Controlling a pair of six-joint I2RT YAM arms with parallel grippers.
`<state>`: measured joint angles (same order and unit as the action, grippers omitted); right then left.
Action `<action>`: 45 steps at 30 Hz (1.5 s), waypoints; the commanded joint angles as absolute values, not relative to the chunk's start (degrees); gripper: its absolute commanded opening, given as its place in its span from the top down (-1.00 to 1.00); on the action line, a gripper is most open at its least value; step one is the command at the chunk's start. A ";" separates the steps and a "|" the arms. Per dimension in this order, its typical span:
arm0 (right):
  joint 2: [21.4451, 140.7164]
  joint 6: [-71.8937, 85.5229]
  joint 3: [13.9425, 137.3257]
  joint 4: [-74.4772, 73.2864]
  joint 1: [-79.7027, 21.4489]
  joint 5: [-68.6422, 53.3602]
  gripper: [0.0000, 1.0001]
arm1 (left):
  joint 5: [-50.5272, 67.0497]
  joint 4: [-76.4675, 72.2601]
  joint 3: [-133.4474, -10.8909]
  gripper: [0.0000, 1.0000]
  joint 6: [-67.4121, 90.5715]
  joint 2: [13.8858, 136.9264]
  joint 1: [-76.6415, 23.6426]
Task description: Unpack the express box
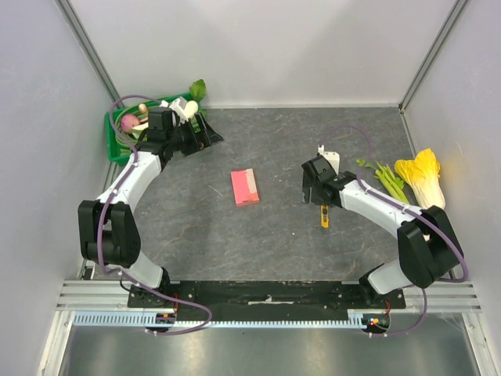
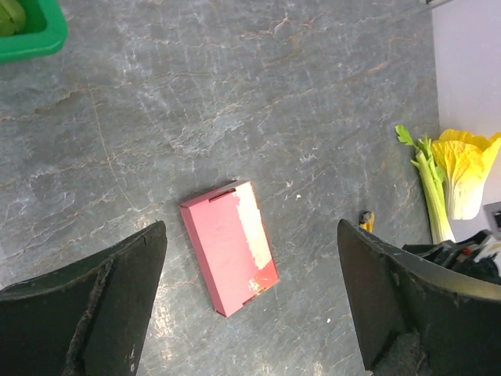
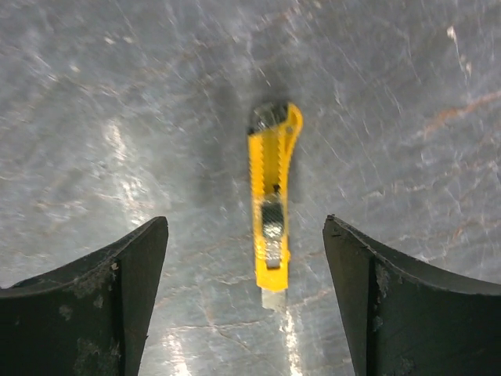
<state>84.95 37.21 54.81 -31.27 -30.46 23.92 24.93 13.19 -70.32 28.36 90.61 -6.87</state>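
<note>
Vegetables [image 1: 129, 122] in crate [image 1: 113, 149]; express box [image 1: 245, 186] outside

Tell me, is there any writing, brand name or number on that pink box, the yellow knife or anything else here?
No text can be read in any view.
Express box: plain pink-red faces; its pale worn patch bears no letters.
Yellow utility knife: no brand or number shows.
Green crate: no label shows.
</note>
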 commanded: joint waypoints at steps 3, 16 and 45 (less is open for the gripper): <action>82.35 39.91 50.63 -32.00 -28.05 23.39 -0.70 | 30.15 11.78 -73.74 -0.88 27.41 92.20 -7.03; 90.17 35.95 52.90 -29.97 -24.70 13.36 -0.31 | 27.68 10.72 -73.21 -0.62 30.94 93.60 -7.03; 89.38 47.45 70.30 -30.59 -23.99 7.65 1.00 | 41.39 -5.88 -69.96 -0.49 29.97 97.90 -22.84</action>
